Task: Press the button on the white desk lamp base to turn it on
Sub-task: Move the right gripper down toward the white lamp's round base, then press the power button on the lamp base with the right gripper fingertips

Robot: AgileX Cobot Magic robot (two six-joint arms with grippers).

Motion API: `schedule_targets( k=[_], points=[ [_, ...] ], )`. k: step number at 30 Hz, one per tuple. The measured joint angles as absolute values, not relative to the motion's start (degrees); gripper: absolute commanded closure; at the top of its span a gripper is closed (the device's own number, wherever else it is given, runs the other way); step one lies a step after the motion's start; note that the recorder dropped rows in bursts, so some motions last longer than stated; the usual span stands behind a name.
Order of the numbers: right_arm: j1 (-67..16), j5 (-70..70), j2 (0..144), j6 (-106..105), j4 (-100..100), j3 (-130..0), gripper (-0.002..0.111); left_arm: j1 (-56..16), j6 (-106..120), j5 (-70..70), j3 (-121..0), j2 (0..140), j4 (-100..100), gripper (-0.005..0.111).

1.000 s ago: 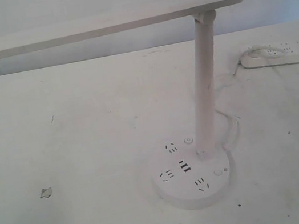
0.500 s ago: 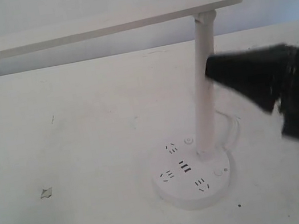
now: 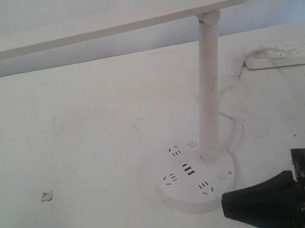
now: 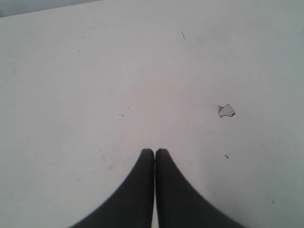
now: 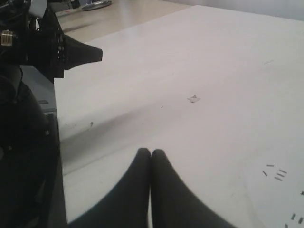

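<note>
The white desk lamp (image 3: 208,80) stands right of centre, its flat bar head (image 3: 113,23) reaching left. Its round lamp base (image 3: 196,178) shows socket holes, USB slots and two small buttons, one at the back (image 3: 192,142) and one at the front right (image 3: 222,175). My right gripper (image 3: 224,203) is shut and empty, its tip just off the base's front right rim, close to the front button. In the right wrist view that gripper (image 5: 151,152) points past the base's edge (image 5: 278,187). My left gripper (image 4: 155,151) is shut over bare table, out of the exterior view.
A long white power strip (image 3: 290,54) lies at the back right, its cord running toward the lamp. A small chip in the tabletop (image 3: 47,196) lies at the left. The left arm (image 5: 57,47) shows beyond the table's edge in the right wrist view.
The right gripper came into view from the right at pole height, then dropped down and forward to the base's front right rim. The lamp has not moved.
</note>
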State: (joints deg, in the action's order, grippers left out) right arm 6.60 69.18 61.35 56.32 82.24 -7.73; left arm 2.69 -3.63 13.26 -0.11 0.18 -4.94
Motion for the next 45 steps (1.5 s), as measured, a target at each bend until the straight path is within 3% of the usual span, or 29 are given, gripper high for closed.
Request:
schedule_targets(
  k=[11,18,36,45],
  points=[
    [6.60,53.57,61.93,53.67,71.53,-5.05,0.108,2.69,-3.63,13.26,-0.11,0.18,-4.94,0.107],
    [3.99,52.82,67.12,50.96,66.59,-4.82,0.108,2.69,-3.63,13.26,-0.11,0.18,-4.94,0.107],
    [-13.64,52.78,90.17,30.30,39.62,-9.66,0.108,2.69,-3.63,13.26,-0.11,0.18,-4.94,0.107],
    [-14.93,52.67,97.15,26.29,26.43,-13.02,0.108,2.69,-3.63,13.26,-0.11,0.18,-4.94,0.107]
  ],
)
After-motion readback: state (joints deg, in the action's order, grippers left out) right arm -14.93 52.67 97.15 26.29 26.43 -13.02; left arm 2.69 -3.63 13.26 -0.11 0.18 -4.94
